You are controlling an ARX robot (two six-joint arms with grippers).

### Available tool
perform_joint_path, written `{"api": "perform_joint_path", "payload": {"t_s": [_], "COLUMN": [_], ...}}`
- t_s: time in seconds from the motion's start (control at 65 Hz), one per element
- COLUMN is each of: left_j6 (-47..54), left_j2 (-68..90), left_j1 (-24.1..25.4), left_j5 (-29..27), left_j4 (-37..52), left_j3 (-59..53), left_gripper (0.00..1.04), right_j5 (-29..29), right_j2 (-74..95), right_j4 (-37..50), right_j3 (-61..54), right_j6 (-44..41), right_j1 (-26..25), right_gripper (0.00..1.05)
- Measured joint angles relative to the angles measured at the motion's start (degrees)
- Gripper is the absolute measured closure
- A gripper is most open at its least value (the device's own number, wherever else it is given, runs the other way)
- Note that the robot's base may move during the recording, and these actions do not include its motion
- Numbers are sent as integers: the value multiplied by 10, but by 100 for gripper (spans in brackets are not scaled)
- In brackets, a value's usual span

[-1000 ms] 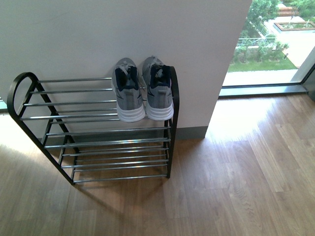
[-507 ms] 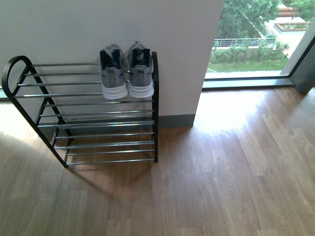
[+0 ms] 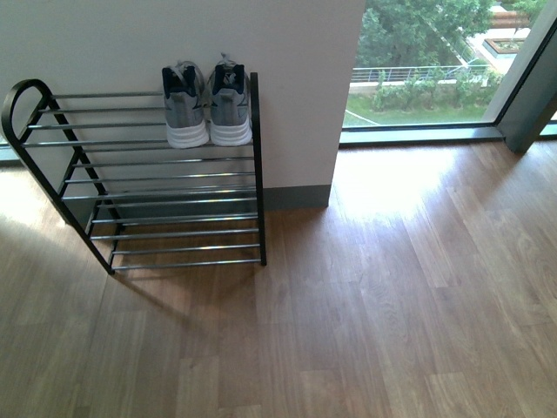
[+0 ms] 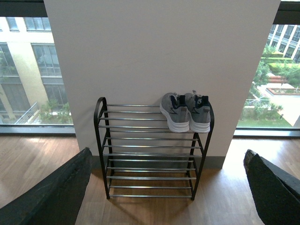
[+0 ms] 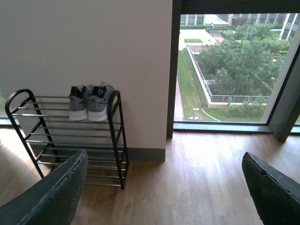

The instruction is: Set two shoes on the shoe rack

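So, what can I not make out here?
Front view: both arms out of frame.
Left wrist view: left gripper, finger bases cut off by the picture edge.
Right wrist view: a finger of the right gripper hides a lower corner of the shoe rack.
All views: heel markings on the sneakers too small to read.

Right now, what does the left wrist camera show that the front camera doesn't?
Only the left wrist view: the left hand, its dark fingers spread wide with nothing between them, and a multi-storey building through a window beside the white wall. Only the front view: the broad stretch of wooden floor in front of the shoe rack, with no hand in sight. Both: the rack against that wall, with the pair of grey sneakers side by side at one end of its top tier.
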Motion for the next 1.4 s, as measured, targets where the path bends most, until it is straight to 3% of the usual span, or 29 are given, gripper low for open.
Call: {"api": "perform_joint_path", "payload": {"t_s": [1.399], "left_j6": [0], "left_j2": [0], "left_j1": [0], "left_j5": [0], "left_j4": [0], "left_j3": [0], "left_gripper": [9], "right_j5": [0], "right_j2": [0], "right_j4": [0], "right_j3": [0], "right_j6": [0], "right_j1": [0], "right_gripper": [9]}}
